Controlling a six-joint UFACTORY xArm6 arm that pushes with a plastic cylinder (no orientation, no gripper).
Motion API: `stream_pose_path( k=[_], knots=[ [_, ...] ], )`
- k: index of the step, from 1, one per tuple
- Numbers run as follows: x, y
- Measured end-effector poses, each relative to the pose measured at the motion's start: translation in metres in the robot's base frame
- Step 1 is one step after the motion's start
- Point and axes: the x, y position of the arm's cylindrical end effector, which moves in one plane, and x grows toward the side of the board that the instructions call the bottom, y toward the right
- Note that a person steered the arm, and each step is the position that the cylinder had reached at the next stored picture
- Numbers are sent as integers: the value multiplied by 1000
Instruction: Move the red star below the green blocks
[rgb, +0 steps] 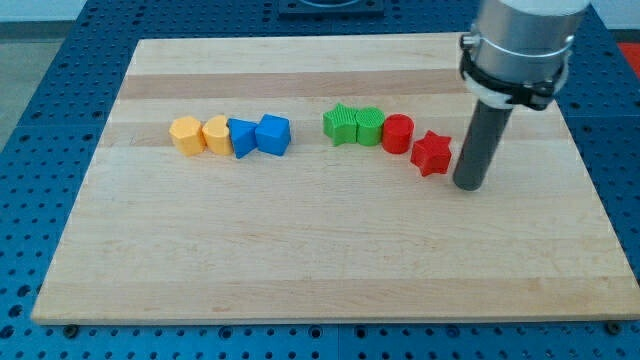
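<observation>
1. Right now the red star (432, 153) lies flat on the wooden board (300, 260), in the board's right half, nearer the right edge than the left and a little nearer the top edge than the bottom edge.
2. My tip (469, 186) stands just beside the star on the side facing the board's right edge; a thin gap seems to show between them, though I cannot tell for sure whether they touch.
3. As for a pincer, the arm carries none, only the straight dark rod under a grey collar, so nothing is being held.
4. Touching the star toward the board's top-left corner is the red cylinder (398, 133), upright on its flat end.
5. Next along toward the left edge sits the green cylinder (369, 126), pressed against the red one, and then the green star (341, 124), pressed against the green cylinder.
6. These four pieces form a short chain that slopes down toward the bottom edge as it runs to the right, so the red star sits to the lower right of the green pair, not beneath it.
7. Well apart, in the board's left half, a second row lies at about the same distance from the top edge: two blue blocks (259, 136) of angular shape touching each other, then two yellow blocks (202, 134), a heart and a hexagon, the hexagon closest to the left edge.
8. Around the board runs a blue perforated table (40, 100).
</observation>
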Motion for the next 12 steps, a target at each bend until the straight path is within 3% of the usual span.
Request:
stream_pose_path(
  k=[2, 7, 12],
  knots=[
    [-32, 34],
    [-20, -92],
    [-50, -92]
  ],
)
